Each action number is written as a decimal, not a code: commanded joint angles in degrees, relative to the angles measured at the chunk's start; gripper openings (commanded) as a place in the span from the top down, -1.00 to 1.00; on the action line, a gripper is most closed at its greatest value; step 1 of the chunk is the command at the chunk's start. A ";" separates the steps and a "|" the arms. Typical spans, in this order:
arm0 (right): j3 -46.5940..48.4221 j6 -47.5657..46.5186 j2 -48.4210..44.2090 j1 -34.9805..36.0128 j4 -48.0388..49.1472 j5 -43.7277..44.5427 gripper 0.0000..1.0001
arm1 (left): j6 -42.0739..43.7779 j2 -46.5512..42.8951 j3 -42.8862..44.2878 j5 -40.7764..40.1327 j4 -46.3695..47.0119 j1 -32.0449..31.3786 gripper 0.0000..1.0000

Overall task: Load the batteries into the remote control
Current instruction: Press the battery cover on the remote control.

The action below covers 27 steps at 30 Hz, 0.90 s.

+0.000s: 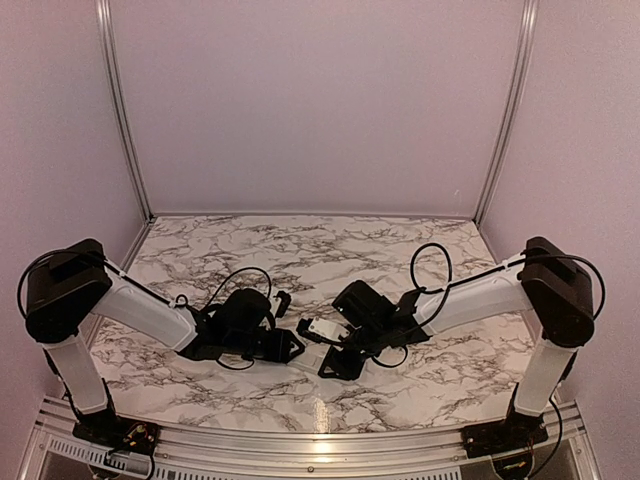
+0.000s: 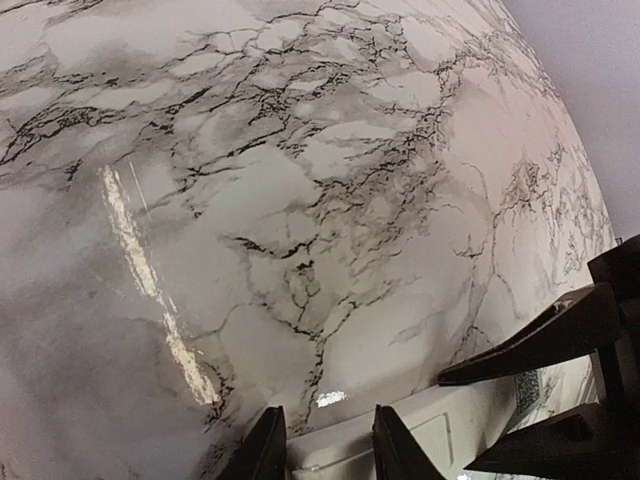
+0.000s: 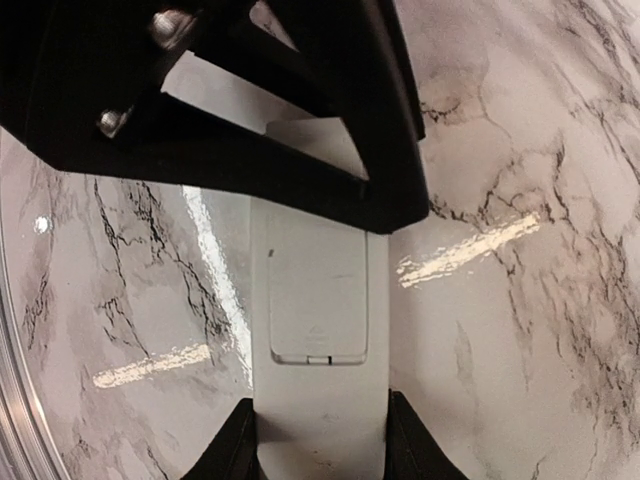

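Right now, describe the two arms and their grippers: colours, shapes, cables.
Both arms match: the left arm and right arm have white tubular links joined by bulky, rounded black joint housings. Thin black cables loop loosely alongside each. The left gripper and right gripper carry matte black, tapering, wedge-shaped fingers. No markings are visible.

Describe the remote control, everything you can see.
The remote control is a slim white plastic bar, back side up, its battery cover seated with a small latch notch. It sits roughly level over the marble table, one end clamped by the right gripper; the left gripper straddles the other end, grip unclear.
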 commanded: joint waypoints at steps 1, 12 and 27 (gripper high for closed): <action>-0.91 1.30 -0.46 0.38 0.00 2.77 0.26 | -0.28 -1.51 -3.75 8.01 -9.20 -1.44 0.36; -0.51 0.24 -0.17 0.40 -1.35 3.05 0.24 | 2.08 -5.03 -4.69 7.33 -10.84 1.87 0.21; -0.07 -0.65 0.93 0.38 -1.61 2.44 0.50 | 5.64 -3.77 -2.11 4.21 -15.34 1.70 0.44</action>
